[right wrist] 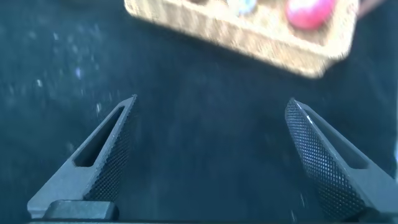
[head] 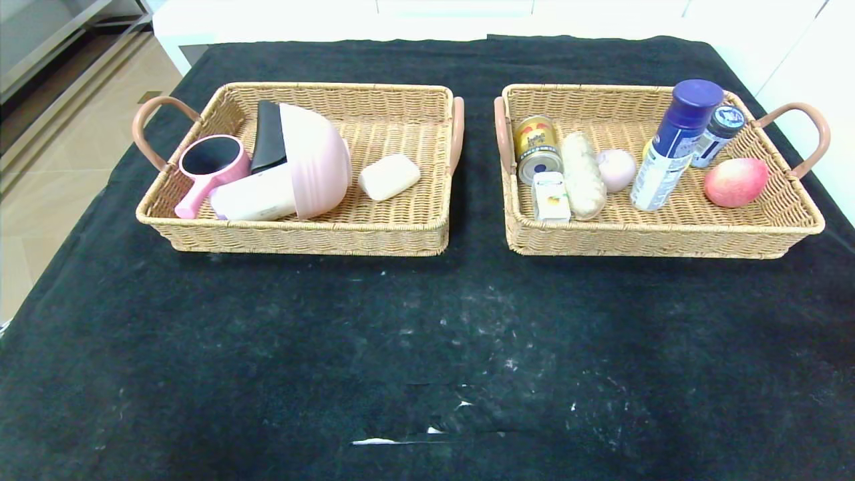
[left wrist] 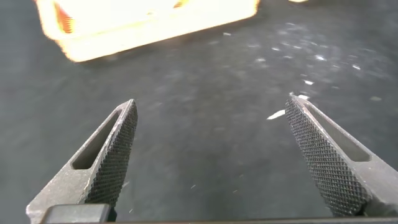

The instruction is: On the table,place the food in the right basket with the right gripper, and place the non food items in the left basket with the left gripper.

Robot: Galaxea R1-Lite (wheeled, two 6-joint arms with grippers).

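Note:
The left basket (head: pixel 294 234) holds a pink cup with a handle, a black item (head: pixel 268 137), a pink bowl on its side (head: pixel 319 160), a white tube (head: pixel 254 199) and a bar of soap (head: pixel 389 176). The right basket (head: pixel 668 237) holds a can (head: pixel 536 148), a small carton (head: pixel 551 196), a bread roll (head: pixel 583 175), a pale round item (head: pixel 616 169), a blue-capped bottle (head: pixel 673 143), a small jar (head: pixel 718 133) and a red apple (head: pixel 736 182). Neither arm shows in the head view. My left gripper (left wrist: pixel 211 112) hangs open over bare black cloth. My right gripper (right wrist: pixel 211 111) is open too, empty, short of the right basket (right wrist: pixel 249 37).
A black cloth (head: pixel 427 347) covers the table, with white flecks near the front middle. Floor shows past the table's left edge (head: pixel 40 200), and white furniture (head: pixel 467 17) stands behind the table.

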